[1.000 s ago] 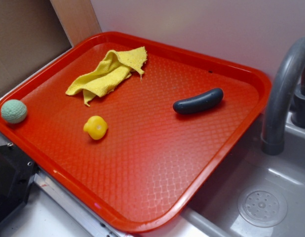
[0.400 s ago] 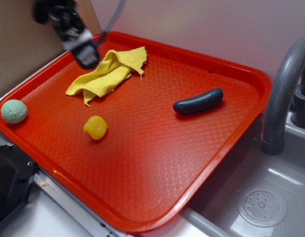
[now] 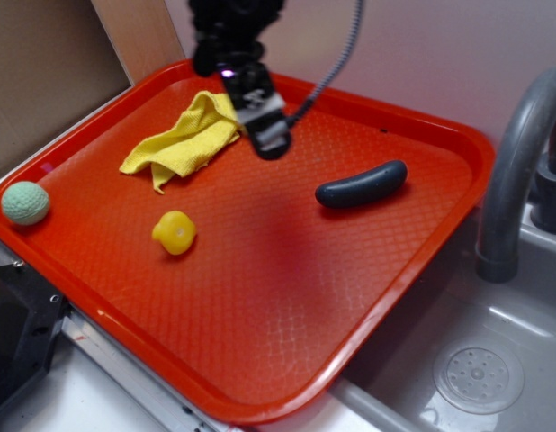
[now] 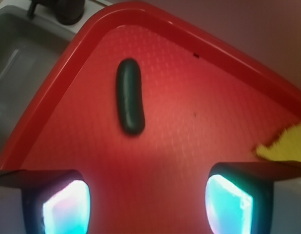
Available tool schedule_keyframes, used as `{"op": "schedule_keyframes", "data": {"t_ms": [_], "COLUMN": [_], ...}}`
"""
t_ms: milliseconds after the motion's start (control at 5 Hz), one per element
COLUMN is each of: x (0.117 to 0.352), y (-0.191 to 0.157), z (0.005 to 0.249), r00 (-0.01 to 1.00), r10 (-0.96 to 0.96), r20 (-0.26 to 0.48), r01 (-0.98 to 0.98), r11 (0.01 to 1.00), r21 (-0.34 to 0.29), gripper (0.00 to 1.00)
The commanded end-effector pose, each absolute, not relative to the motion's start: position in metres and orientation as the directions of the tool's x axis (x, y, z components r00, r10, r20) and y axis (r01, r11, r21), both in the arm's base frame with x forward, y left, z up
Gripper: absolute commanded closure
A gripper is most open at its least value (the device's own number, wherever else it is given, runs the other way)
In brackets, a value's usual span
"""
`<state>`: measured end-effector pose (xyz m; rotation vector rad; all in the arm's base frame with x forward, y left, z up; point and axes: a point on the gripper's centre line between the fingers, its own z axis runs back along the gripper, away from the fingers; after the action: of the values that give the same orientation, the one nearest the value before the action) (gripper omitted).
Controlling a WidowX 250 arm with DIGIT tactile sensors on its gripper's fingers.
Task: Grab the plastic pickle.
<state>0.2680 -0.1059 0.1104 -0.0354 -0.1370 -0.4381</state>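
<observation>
The plastic pickle [image 3: 362, 184], dark grey-green and slightly curved, lies flat on the right half of the red tray [image 3: 287, 297]. In the wrist view the plastic pickle [image 4: 130, 102] sits ahead of the fingers and a little left of centre. My gripper [image 3: 264, 135] hovers above the tray's back middle, to the left of the pickle and well apart from it. It is open: my gripper [image 4: 148, 204] shows two pale pads wide apart at the bottom edge, with only bare tray between them.
A crumpled yellow cloth [image 3: 183, 137] lies just left of the gripper. A small yellow toy [image 3: 174, 232] sits left of centre, and a pale green ball [image 3: 25, 202] rests by the left rim. A grey tap [image 3: 516, 171] and sink [image 3: 476, 373] stand to the right.
The arm came into view from the upper left and has swung right over the yellow cloth toward the tray's middle. Pickle, cloth, yellow toy and ball have not moved.
</observation>
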Motion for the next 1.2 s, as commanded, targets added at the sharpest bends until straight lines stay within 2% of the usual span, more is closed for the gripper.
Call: {"op": "schedule_keyframes", "data": {"t_ms": [0,200,400,600,800,1000], "x": [0.301,0.305,0.304,0.304,0.302,0.301], "y": [-0.136,-0.152,-0.158,-0.161,-0.158,-0.149], "z": [0.081,0.052,0.037,0.028,0.032,0.04], "r00": [0.867,0.823,0.799,0.799,0.801,0.818], "r10": [-0.491,-0.568,-0.601,-0.599,-0.598,-0.571], "r20": [0.081,0.019,-0.017,-0.054,-0.04,-0.062], "r01": [0.49,0.567,0.602,0.601,0.599,0.575], "r11": [0.871,0.823,0.798,0.799,0.8,0.814], "r21": [0.038,0.036,0.023,0.035,0.038,0.079], "gripper": [0.0,0.0,0.0,0.4,1.0,1.0]}}
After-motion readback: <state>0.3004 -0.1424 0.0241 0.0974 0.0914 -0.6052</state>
